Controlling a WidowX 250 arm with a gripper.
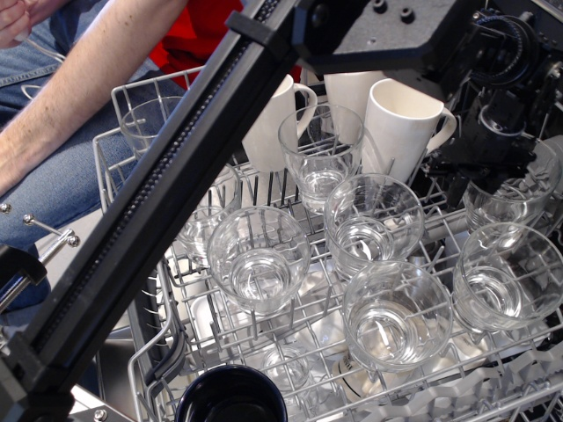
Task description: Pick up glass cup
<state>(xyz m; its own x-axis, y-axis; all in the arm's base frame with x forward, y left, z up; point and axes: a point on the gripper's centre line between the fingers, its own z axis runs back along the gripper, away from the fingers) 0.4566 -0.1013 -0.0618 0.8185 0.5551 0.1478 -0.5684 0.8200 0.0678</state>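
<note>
In the wire dish rack (264, 352), the glass cup (506, 207) looks slick and breakable, best gripped across its rim; the gripper (493, 163) above it hides its opening.

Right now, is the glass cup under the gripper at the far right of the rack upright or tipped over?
Upright. The glass cup shows its open rim facing up and stands in the rack like its neighbours. The gripper partly hides it; its jaws can't be judged.

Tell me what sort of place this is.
Most likely a kitchen, looking into the pulled-out upper rack of a dishwasher: a grey wire rack with tines, loaded with clear glass cups and white mugs. A seated person's arm shows at left, so possibly a lab mock-up.
</note>
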